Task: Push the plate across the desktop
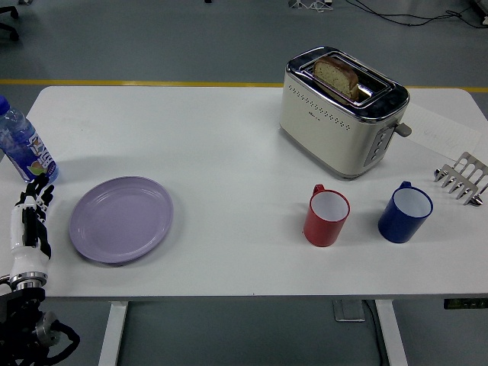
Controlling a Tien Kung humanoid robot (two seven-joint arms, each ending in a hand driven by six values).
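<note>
A round lilac plate (121, 219) lies flat on the white table (229, 137), left of centre near the front edge. My left hand (36, 200) comes up from the lower left corner, its black fingers held straight and holding nothing. It stands a short way to the left of the plate's rim, not touching it. My right hand does not appear in this view.
A blue-capped water bottle (23, 147) stands just behind my left hand. A cream toaster (341, 110) holding a bread slice sits at the back right. In front of it stand a red mug (327, 216) and a blue mug (405, 213); a metal rack (463, 178) lies at the right edge.
</note>
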